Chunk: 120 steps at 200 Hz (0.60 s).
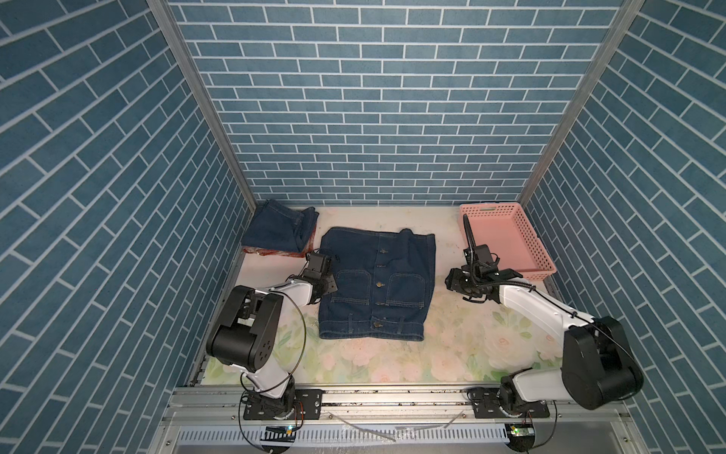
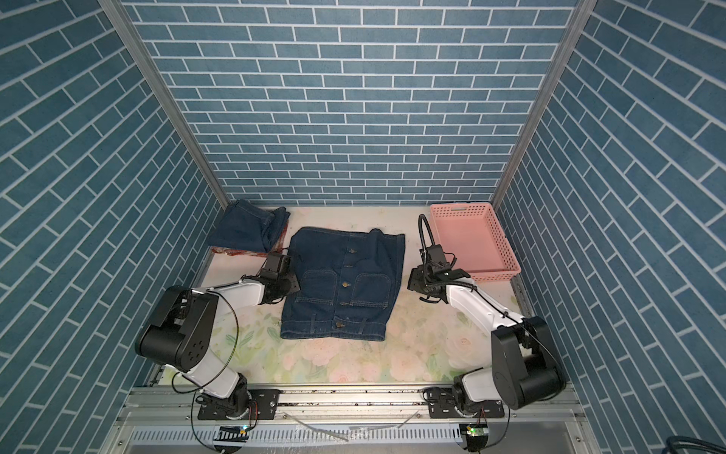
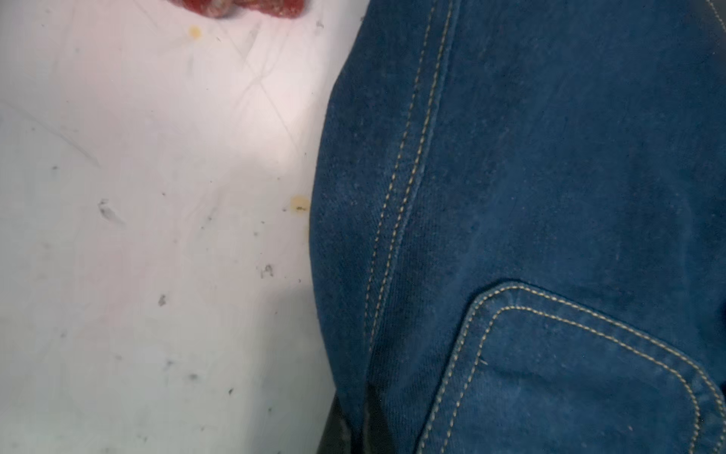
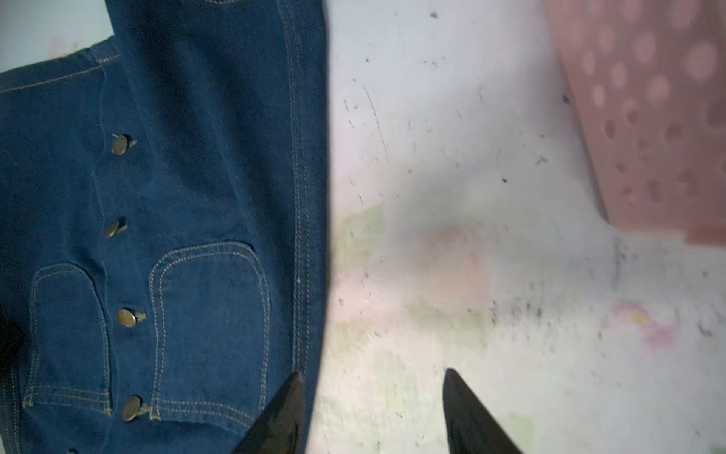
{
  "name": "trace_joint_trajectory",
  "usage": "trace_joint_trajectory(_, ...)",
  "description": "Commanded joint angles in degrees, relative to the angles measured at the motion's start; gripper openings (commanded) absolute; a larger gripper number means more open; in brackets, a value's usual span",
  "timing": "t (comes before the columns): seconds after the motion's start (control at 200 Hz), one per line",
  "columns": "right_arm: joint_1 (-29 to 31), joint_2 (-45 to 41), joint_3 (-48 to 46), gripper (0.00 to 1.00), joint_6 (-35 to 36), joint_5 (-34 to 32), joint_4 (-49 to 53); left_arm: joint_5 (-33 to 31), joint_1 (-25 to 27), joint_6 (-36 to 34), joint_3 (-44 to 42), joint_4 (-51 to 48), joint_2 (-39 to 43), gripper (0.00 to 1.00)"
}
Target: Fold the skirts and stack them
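While the folded denim skirt (image 1: pixel 279 230) rests on the plaid skirt (image 1: pixel 271 251) beyond the left claw (image 1: pixel 333 286), the buttoned skirt (image 1: pixel 377 283) lies flat between claws, unfolded: left claw pinches its edge, right claw (image 4: pixel 373 373) gapes just beside it.

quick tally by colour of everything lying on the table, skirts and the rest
dark blue denim: 2 (spread denim skirt, folded denim skirt)
rust-red plaid: 1 (plaid skirt, under the folded denim skirt)
pink: 1 (basket)
total: 4
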<state>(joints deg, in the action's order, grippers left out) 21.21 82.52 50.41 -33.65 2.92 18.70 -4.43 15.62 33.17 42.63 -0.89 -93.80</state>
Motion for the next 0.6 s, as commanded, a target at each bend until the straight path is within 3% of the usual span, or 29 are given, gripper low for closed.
trace_joint_trajectory(0.0,0.1,5.5,7.4,0.56,3.2,0.3,-4.6,2.6,-0.2,0.1,-0.5,-2.6,-2.1,0.00)
trace_joint_trajectory(0.26,0.2,24.6,24.7,0.48,8.1,-4.2,-5.4,2.3,1.0,-0.5,-0.2,-3.0,-2.5,0.00)
trace_joint_trajectory(0.595,0.3,42.6,45.1,0.42,11.8,-9.6,-1.2,2.5,2.6,-1.2,1.4,-4.6,-2.5,0.00)
